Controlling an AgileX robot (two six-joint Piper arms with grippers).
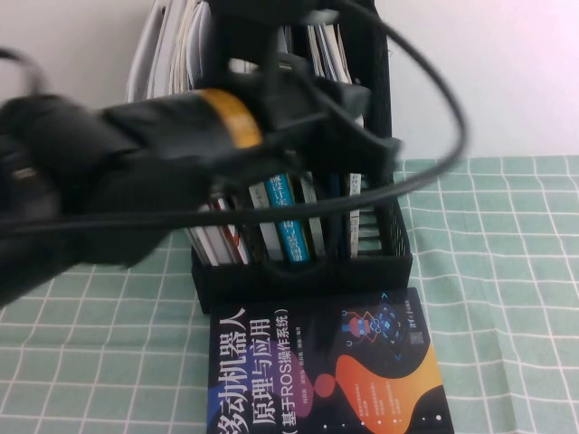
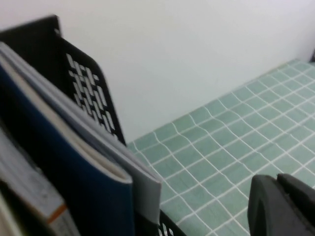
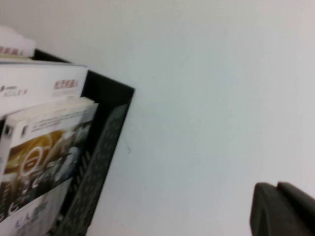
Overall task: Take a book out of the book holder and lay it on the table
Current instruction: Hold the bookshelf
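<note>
Book (image 3: 34, 162) upright in book holder (image 1: 308, 271), frame centre; left gripper (image 2: 283, 206) nearer, reaching in, grip untellable. Right gripper (image 3: 283, 209) closed, empty.

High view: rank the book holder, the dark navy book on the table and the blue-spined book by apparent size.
1. book holder, though an arm hides part
2. dark navy book, cut off by the frame edge and nearer the camera
3. blue-spined book, only its spine showing
</note>
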